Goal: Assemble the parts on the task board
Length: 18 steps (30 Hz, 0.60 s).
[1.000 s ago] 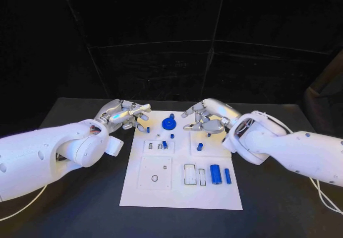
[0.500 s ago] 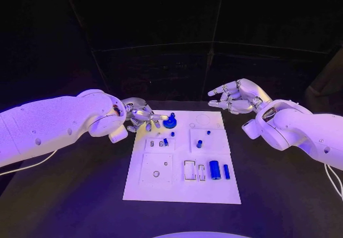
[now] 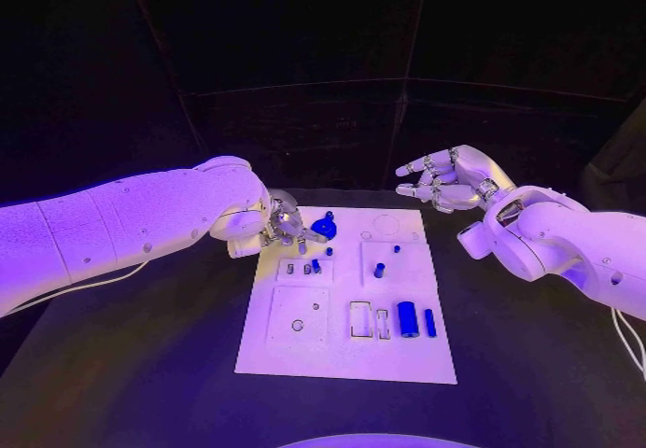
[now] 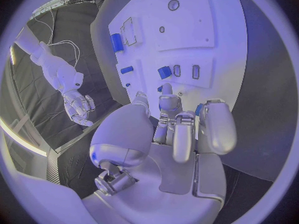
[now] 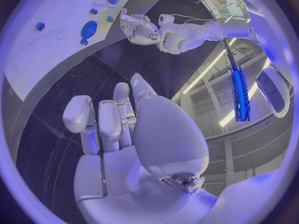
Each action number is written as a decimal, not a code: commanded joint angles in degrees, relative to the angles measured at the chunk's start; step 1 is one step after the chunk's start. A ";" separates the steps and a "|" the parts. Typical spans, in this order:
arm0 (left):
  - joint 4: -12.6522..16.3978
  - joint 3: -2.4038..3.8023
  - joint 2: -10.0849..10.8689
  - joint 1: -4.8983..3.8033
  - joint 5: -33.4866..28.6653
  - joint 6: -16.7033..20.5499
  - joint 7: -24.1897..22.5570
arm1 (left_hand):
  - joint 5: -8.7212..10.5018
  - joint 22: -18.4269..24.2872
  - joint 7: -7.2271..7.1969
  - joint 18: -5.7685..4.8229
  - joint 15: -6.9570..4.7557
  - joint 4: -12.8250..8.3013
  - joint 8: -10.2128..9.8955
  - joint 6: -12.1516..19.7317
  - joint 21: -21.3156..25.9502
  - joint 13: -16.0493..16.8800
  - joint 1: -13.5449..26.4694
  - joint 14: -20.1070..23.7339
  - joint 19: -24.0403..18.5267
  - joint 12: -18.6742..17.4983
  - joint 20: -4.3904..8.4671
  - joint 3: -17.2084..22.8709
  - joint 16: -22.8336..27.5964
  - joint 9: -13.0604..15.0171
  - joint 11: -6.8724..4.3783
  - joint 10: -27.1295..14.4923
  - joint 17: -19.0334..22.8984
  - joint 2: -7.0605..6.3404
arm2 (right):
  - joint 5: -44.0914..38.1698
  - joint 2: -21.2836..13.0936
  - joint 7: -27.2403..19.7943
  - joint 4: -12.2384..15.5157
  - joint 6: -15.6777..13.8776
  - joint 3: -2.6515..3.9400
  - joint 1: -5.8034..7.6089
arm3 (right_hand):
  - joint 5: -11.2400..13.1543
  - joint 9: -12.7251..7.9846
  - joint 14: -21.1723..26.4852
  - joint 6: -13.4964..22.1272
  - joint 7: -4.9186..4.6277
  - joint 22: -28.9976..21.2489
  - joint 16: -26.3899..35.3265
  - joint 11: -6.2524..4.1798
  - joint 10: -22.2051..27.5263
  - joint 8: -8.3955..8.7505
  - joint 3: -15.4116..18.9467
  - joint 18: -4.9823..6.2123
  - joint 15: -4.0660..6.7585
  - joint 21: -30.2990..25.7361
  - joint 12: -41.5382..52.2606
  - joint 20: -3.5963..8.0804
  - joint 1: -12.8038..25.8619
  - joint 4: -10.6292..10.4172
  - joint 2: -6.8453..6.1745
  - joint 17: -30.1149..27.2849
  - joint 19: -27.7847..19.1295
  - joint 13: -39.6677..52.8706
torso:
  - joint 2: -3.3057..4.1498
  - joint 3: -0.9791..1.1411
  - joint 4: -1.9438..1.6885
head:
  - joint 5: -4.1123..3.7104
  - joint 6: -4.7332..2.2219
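Since 0.5 s ago: L hand [image 3: 287, 224] has shifted toward the blue round part [image 3: 323, 227] at the far end of the board [image 3: 347, 359]; fingertips now just beside it, maybe touching, cannot tell. R hand [image 3: 448, 178] is about where it was, raised off the far R corner of the board, well apart from all parts.

Near end, well apart from both hands: big recessed square w/ small hole [image 3: 296, 325], two open slots [image 3: 359, 319], then a fat blue cylinder [image 3: 405, 318] and a thin blue pin [image 3: 429, 322] lying side by side.

Mid-board, nearer the L hand: small blue block [image 3: 316, 267] by two little slots; to its R a blue peg [image 3: 378, 271], plus a smaller blue bit [image 3: 396, 248] beyond it.

Far end: blue round part lies flat, just off the L fingertips. Another small blue peg [image 3: 329, 251] just on the near side of it. Faint circle outline [image 3: 386, 224] between the two hands.

L hand state: fingers curled down over the board edge, close together. L wrist view shows fingers [image 4: 216, 124] bent over the board [image 4: 206, 40] w/ a sliver of blue past them; whether anything is pinched, cannot tell.

R hand state: fingers apart and loosely bent, holding nothing. R wrist view confirms, fingers [image 5: 107, 122] over dark table, board [image 5: 37, 55] and blue round part [image 5: 88, 30] beyond, L hand [image 5: 138, 27] at the board's far side.
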<state>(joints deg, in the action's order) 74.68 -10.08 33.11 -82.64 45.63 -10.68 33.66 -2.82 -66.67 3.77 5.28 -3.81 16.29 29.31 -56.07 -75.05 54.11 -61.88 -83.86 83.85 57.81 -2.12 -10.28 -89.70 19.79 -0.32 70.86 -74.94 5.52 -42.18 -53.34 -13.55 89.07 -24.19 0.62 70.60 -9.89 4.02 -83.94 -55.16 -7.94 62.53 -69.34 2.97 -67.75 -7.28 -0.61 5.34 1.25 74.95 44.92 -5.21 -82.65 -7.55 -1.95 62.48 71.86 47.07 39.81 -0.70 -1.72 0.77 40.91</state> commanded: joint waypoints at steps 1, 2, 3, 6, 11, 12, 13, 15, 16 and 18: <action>-1.29 -0.12 -1.31 -0.15 2.19 -3.87 2.22 | 0.01 -0.38 0.00 -1.12 -0.45 -0.02 0.78 0.76 -0.51 0.32 0.36 -6.14 0.41 0.56 0.34 -0.81 -0.30 0.68 -0.11 0.22 -15.06 0.33 | 0.66 0.21 -0.02 -0.08 0.00 0.04 0.13 | -0.28 -0.09 -0.09 -0.17 -0.08 -0.12 0.44 -0.12 0.48 -0.06 0.00 0.62 0.13 -0.30 -0.44 0.16 -0.11 0.27 0.22 -0.10 -0.12 -0.18 | 0.10 -0.04 0.13 | 0.04 0.18; -1.67 -0.19 -1.73 -0.14 2.24 -3.99 2.26 | 0.01 -0.42 -0.01 -1.12 -0.45 -0.02 0.92 0.85 -0.53 0.36 0.41 -6.14 0.40 0.61 0.34 -0.91 -0.30 0.80 -0.11 0.20 -15.06 0.32 | 0.65 0.25 0.03 -0.09 0.02 0.04 0.13 | -0.38 -0.09 -0.09 -0.15 -0.09 -0.23 0.52 -0.11 0.52 -0.04 0.05 0.64 0.12 -0.38 -0.56 0.16 -0.07 0.27 0.21 -0.17 -0.16 -0.31 | 0.10 -0.08 0.10 | -0.04 0.26; -2.02 -0.25 -2.12 -0.14 2.28 -4.03 2.28 | 0.01 -0.49 -0.02 -1.13 -0.45 -0.02 1.21 1.05 -0.58 0.42 0.52 -6.14 0.39 0.69 0.35 -1.13 -0.30 1.05 -0.12 0.13 -15.06 0.32 | 0.64 0.28 0.09 -0.12 0.05 0.04 0.13 | -0.41 -0.10 -0.08 -0.15 -0.09 -0.28 0.56 -0.11 0.54 -0.03 0.07 0.65 0.12 -0.42 -0.63 0.16 -0.06 0.27 0.20 -0.21 -0.19 -0.37 | 0.14 -0.04 0.10 | -0.06 0.26; -2.80 -0.38 -3.02 -0.12 2.34 -4.17 2.33 | 0.01 -0.65 -0.04 -1.14 -0.46 -0.02 1.71 1.37 -0.69 0.57 0.66 -6.14 0.38 0.87 0.36 -1.49 -0.30 1.48 -0.13 0.06 -15.06 0.35 | 0.61 0.40 0.24 -0.25 0.14 0.04 0.13 | -0.48 -0.10 -0.08 -0.13 -0.09 -0.37 0.64 -0.11 0.59 -0.02 0.10 0.67 0.12 -0.48 -0.74 0.16 -0.03 0.27 0.19 -0.28 -0.23 -0.49 | 0.17 -0.07 0.03 | -0.15 0.34; -3.79 -0.58 -4.06 -0.09 2.40 -5.34 2.45 | 0.00 -1.02 -0.08 -1.20 -0.48 -0.10 2.18 1.58 -0.92 0.77 0.61 -6.14 0.43 1.09 0.37 -1.68 -0.30 1.87 -0.15 0.06 -15.06 0.48 | 0.59 0.59 0.47 -0.45 0.35 0.04 0.13 | -0.73 -0.12 -0.09 -0.09 -0.10 -0.58 0.76 -0.10 0.63 0.02 0.20 0.70 0.11 -0.65 -0.91 0.16 0.04 0.27 0.17 -0.34 -0.31 -0.68 | 0.19 -0.02 0.03 | -0.12 0.49; -3.97 -0.63 -4.22 -0.09 2.41 -5.61 2.47 | 0.00 -1.06 -0.09 -1.20 -0.49 -0.14 2.35 1.65 -0.95 0.83 0.56 -6.14 0.43 1.16 0.37 -1.72 -0.30 2.01 -0.17 0.07 -15.06 0.55 | 0.56 0.62 0.52 -0.48 0.39 0.04 0.13 | -0.73 -0.12 -0.09 -0.09 -0.10 -0.58 0.76 -0.10 0.63 0.02 0.20 0.70 0.11 -0.65 -0.91 0.16 0.04 0.27 0.17 -0.34 -0.31 -0.68 | 0.19 -0.02 0.01 | -0.10 0.54; -4.13 -0.68 -4.35 -0.08 2.42 -5.87 2.49 | 0.00 -1.06 -0.09 -1.20 -0.49 -0.14 2.35 1.65 -0.95 0.83 0.56 -6.14 0.43 1.16 0.37 -1.72 -0.30 2.01 -0.17 0.07 -15.06 0.55 | 0.52 0.64 0.57 -0.50 0.42 0.04 0.13 | -0.87 -0.12 -0.07 -0.07 -0.11 -0.68 0.91 -0.09 0.66 0.05 0.26 0.72 0.11 -0.73 -1.00 0.16 0.08 0.27 0.15 -0.48 -0.35 -0.78 | 0.19 -0.04 0.01 | -0.09 0.55; -4.40 -0.77 -4.57 -0.07 2.45 -6.28 2.53 | 0.00 -1.20 -0.11 -1.22 -0.50 -0.20 2.58 1.76 -1.04 0.99 0.48 -6.14 0.44 1.32 0.38 -1.78 -0.30 2.20 -0.18 0.10 -15.06 0.63 | 0.43 0.66 0.66 -0.51 0.46 0.04 0.13 | -0.89 -0.12 -0.07 -0.07 -0.11 -0.70 0.93 -0.09 0.66 0.05 0.27 0.72 0.11 -0.75 -1.01 0.16 0.09 0.27 0.15 -0.50 -0.35 -0.80 | 0.21 -0.07 0.00 | -0.11 0.64; -4.52 -0.82 -4.67 -0.06 2.46 -6.46 2.55 | 0.00 -1.24 -0.12 -1.23 -0.50 -0.22 2.64 1.79 -1.07 1.02 0.44 -6.14 0.44 1.36 0.38 -1.79 -0.30 2.26 -0.19 0.11 -15.06 0.66 | 0.39 0.66 0.70 -0.52 0.48 0.04 0.13 | -0.89 -0.12 -0.07 -0.07 -0.11 -0.70 0.93 -0.09 0.66 0.05 0.27 0.72 0.11 -0.75 -1.01 0.16 0.09 0.27 0.15 -0.50 -0.35 -0.80 | 0.25 -0.09 0.01 | -0.10 0.67; -4.80 -0.93 -4.90 -0.02 2.48 -6.86 2.58 | 0.00 -1.35 -0.13 -1.24 -0.51 -0.29 2.84 1.87 -1.14 1.08 0.33 -6.14 0.46 1.43 0.38 -1.81 -0.30 2.42 -0.20 0.11 -15.06 0.74 | 0.31 0.69 0.79 -0.56 0.57 0.04 0.13 | -0.99 -0.13 -0.08 -0.04 -0.11 -0.88 0.97 -0.09 0.73 0.07 0.32 0.75 0.11 -0.87 -1.17 0.16 0.12 0.28 0.12 -0.51 -0.45 -0.96 | 0.24 -0.10 0.03 | -0.08 0.79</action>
<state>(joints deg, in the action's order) 70.05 -11.00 28.36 -82.61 47.50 -15.31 35.59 -2.83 -67.97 3.77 4.38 -4.00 15.97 31.74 -54.64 -75.90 55.14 -61.59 -84.06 83.95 59.06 -2.01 -11.70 -89.69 22.16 -0.31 70.85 -74.93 5.81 -41.88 -52.70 -12.93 88.48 -24.09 0.62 70.60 -10.52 3.97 -83.94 -55.15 -7.94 61.76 -68.56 2.88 -67.42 -7.27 -0.45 5.33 1.25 74.40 44.02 -5.19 -82.64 -7.39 -1.95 62.03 71.84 46.24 40.02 -0.76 -1.68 0.65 41.58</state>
